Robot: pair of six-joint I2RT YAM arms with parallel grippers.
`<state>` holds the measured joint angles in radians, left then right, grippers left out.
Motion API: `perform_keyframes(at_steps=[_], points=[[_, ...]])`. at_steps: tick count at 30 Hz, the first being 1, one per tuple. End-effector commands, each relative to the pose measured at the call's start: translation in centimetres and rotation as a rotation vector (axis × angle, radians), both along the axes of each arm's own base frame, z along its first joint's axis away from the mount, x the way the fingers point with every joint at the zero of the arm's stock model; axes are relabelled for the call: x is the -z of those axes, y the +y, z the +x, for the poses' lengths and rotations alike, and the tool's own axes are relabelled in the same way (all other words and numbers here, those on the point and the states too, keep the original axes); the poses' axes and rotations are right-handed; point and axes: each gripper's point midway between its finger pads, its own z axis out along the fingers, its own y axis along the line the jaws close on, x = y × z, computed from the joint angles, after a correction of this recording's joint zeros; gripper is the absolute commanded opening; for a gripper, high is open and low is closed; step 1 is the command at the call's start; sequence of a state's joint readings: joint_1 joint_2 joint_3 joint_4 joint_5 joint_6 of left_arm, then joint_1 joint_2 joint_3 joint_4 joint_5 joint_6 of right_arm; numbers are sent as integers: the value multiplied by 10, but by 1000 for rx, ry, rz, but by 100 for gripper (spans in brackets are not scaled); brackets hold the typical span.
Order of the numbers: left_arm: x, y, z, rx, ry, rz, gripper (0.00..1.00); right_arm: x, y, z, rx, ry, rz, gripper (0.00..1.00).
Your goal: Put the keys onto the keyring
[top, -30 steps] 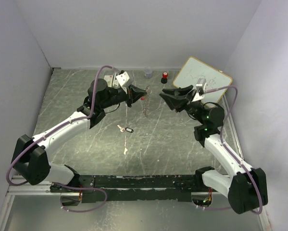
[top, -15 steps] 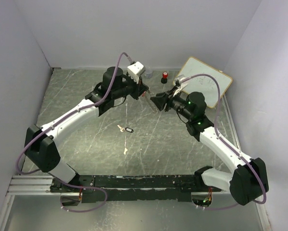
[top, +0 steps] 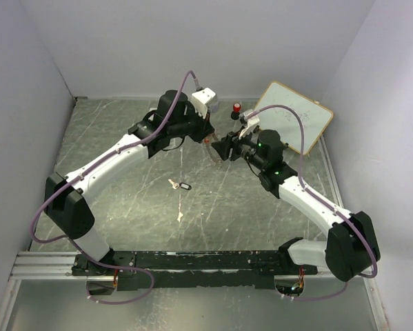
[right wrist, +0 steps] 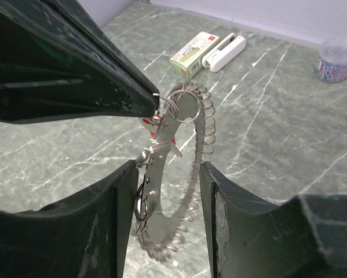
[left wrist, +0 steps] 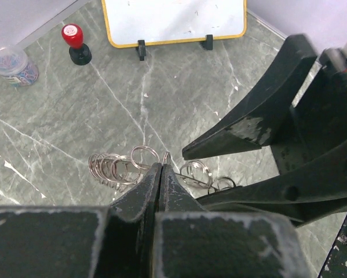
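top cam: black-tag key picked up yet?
No, the black-tagged key lies loose on the table with nothing gripping it.

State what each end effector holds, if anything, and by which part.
The left end effector pinches the keyring by a small loop at its top; the right end effector holds nothing.

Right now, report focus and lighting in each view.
Top external: even, soft light with weak shadows. Left wrist: the black left gripper looms blurred up close, while the grey marbled table is crisp. Right wrist: the toothed dark-grey metal keyring is partly motion-blurred, and the right gripper's black fingers are soft and dark.
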<state>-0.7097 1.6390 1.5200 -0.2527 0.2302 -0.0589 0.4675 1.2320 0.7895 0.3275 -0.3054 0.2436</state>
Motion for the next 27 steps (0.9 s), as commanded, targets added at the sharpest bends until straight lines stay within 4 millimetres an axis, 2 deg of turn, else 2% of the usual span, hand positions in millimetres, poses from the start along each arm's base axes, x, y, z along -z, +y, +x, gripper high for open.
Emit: perform_keyframes(at_steps=[1,4,6,9,10,16,23,27], points=[[-23,-8,-1,20,-29,-18,7,-8,7,5,-4,-35,-6,47],[-22,-10,-2,27,-21,-17,7,-5,9,9,2,-30,-13,46],[-21,-12,-2,30,-14,-15,7,-2,7,13,20,-24,-22,39],[-20,-14,-3,40,-2,-5,7,0,8,16,42,-23,-39,3],[-18,-14,-3,43,4,4,7,0,7,18,64,-25,-52,0],[-2,-15,-14,119,71,88,7,-5,-20,25,189,-75,-152,0],[11,-22,-24,210,127,128,7,-15,-33,22,229,-123,-201,0],[13,-23,-24,230,136,147,7,-14,-36,20,229,-120,-217,0]])
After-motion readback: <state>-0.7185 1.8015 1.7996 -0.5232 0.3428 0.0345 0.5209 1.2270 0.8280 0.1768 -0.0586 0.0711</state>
